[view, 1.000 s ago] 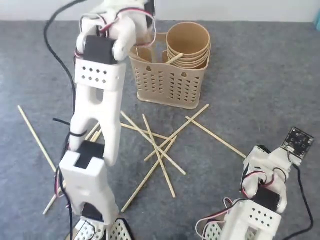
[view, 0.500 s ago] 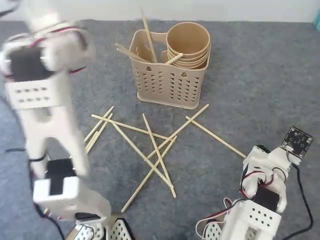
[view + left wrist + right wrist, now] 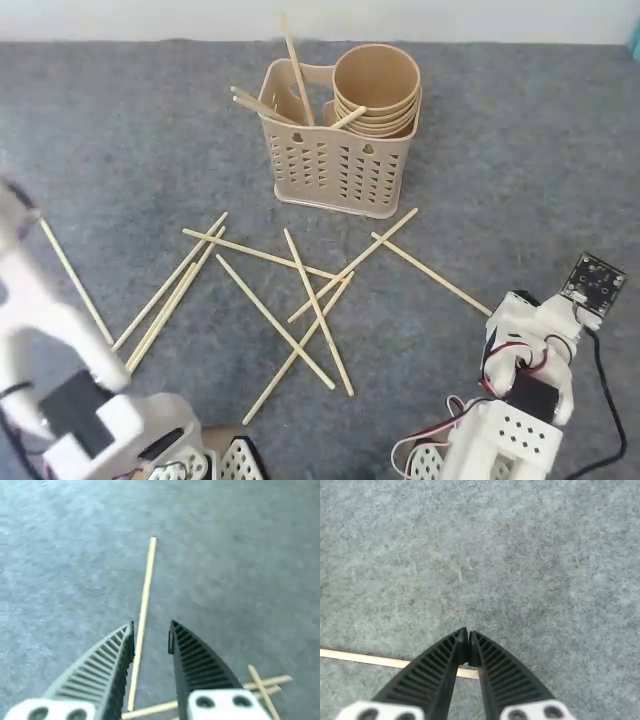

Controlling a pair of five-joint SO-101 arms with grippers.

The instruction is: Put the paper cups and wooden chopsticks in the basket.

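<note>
Left wrist view: left end effector (image 3: 151,626), spread, brackets a lone wooden chopstick (image 3: 146,585) at the worktop's (image 3: 240,555) left, well apart from the far basket (image 3: 340,170); it should descend centred and pinch near mid-length; right end effector (image 3: 467,632) is pressed together.

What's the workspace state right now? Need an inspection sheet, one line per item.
Surface: grey carpet, flat, no damage seen.
Job's things: basket upright, holding a stack of paper cups and a few chopsticks; many loose chopsticks scattered on the carpet, some crossing.
Clutter: nothing seen.
Grippers: left gripper open above a single chopstick; right gripper shut on nothing, above another chopstick.
Cables: red and white wires and a black cable on the lower-right arm.
Surroundings: pale wall strip behind the carpet.
</note>
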